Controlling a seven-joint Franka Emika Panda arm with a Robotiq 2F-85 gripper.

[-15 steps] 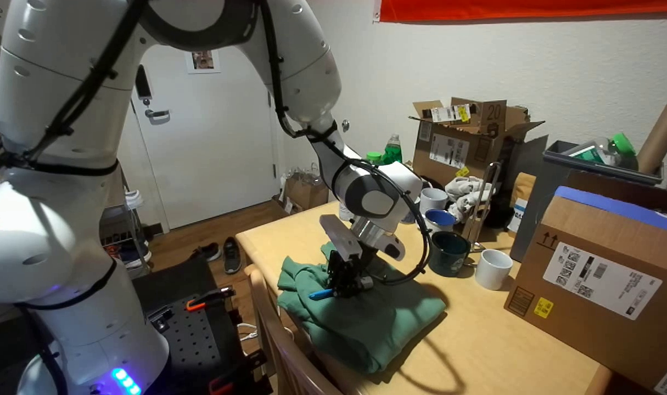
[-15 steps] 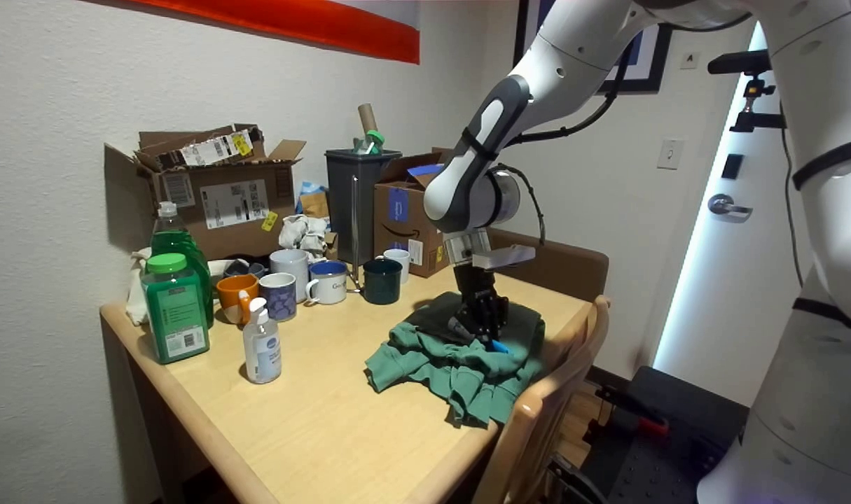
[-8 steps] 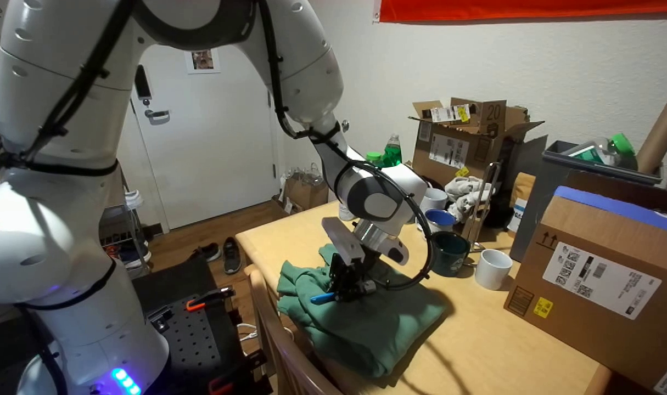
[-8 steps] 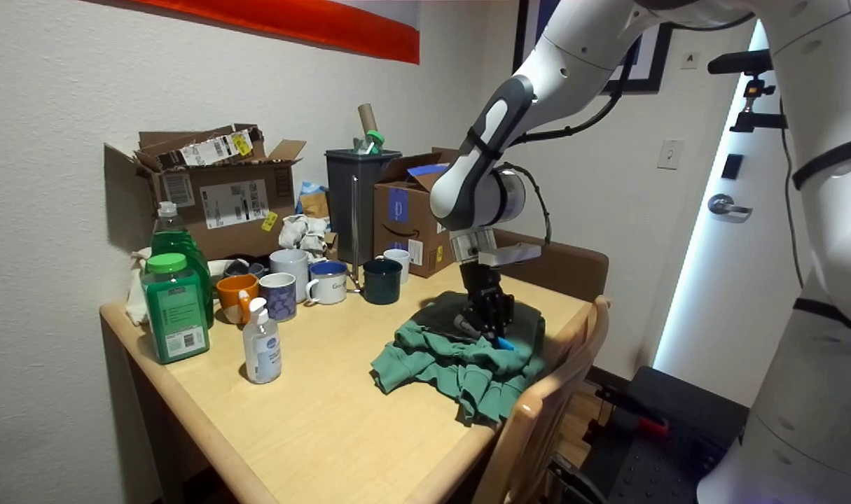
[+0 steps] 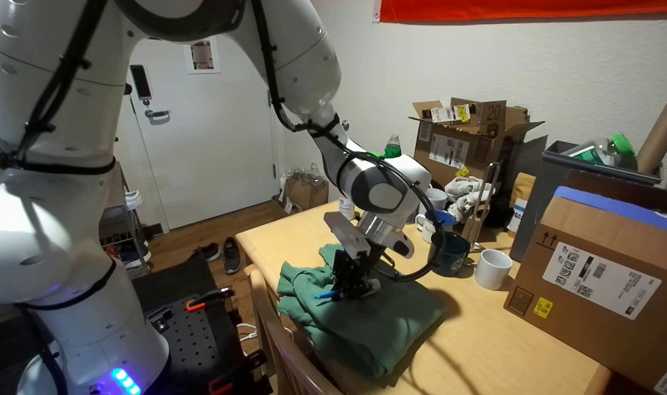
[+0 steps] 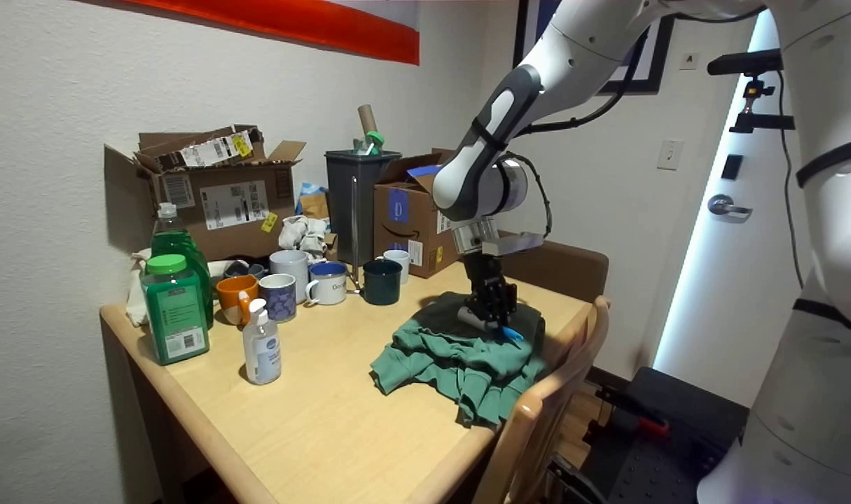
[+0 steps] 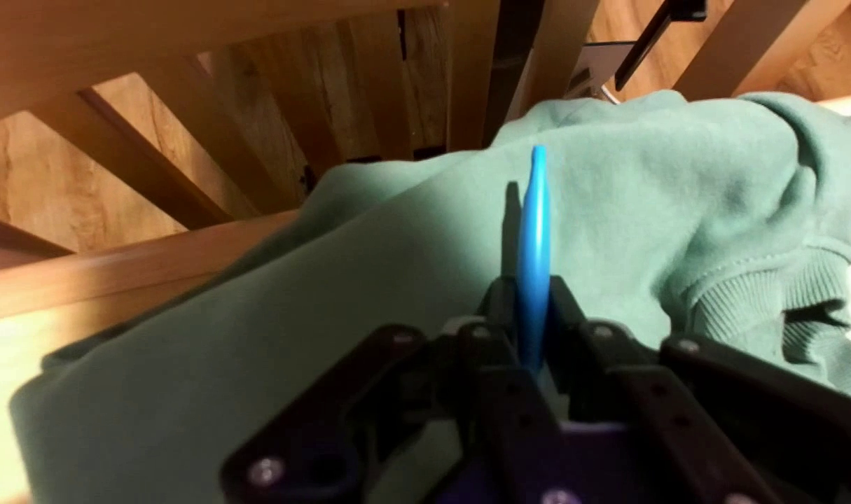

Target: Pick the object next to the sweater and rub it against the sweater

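I had my jaws tight on the blue handle (image 7: 535, 241) of a pale thing (image 6: 472, 319), over the green sweater (image 5: 369, 326).

You are holding the blue, pale-ended object (image 7: 534, 255) over the green sweater (image 5: 366, 326), which is lying folded and rumpled.

In the exterior views I read "20", "A" and "Go"

In an exterior view I see "20" on cardboard atop the open box (image 5: 480, 147); the blue-edged carton (image 5: 602, 340) carries paired up-arrows (image 5: 548, 240) and a white label (image 5: 601, 280) of square codes and a barcode. In an exterior view Amazon's smile arrow (image 6: 401, 233) shows, a wall plate (image 6: 689, 61) bears "A", and a blue-lined mug (image 6: 329, 288) letters starting "Go". Wording on the pump bottle (image 6: 263, 355) is too small for me.
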